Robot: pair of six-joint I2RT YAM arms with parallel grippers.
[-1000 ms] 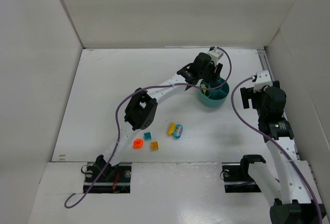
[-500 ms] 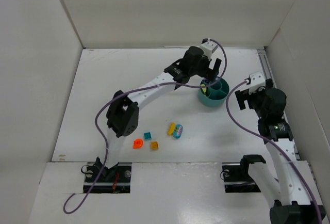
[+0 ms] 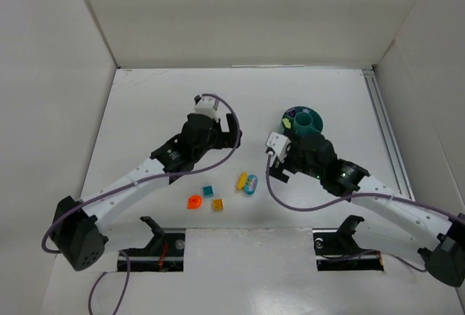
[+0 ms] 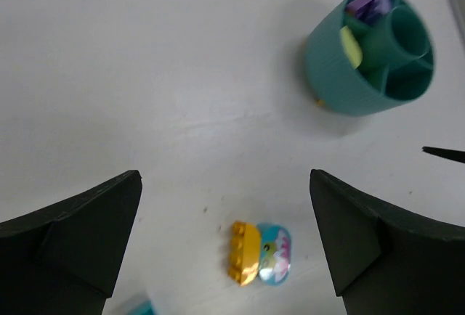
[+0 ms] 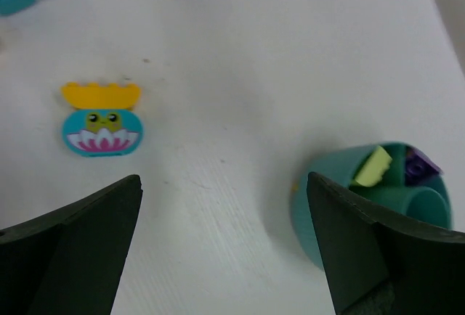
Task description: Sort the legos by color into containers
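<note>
Both of my end effectors are spread wide and carry nothing, left end effector [image 4: 224,178] and right end effector [image 5: 223,181] alike, which I read as readiness for another pick. The teal cup [image 3: 303,121] stands right of centre on the worktop [image 3: 145,126], with a purple brick [image 4: 365,4] and a pale green brick [image 4: 351,45] in separate compartments, so colours stay apart. The yellow brick [image 4: 243,252] and blue oval [image 4: 274,253], touching, lie on the near side between both end effectors, closest to the right one's gap.

White arms [image 3: 134,181], black joints [image 3: 196,132], purple cables [image 3: 280,199]
</note>
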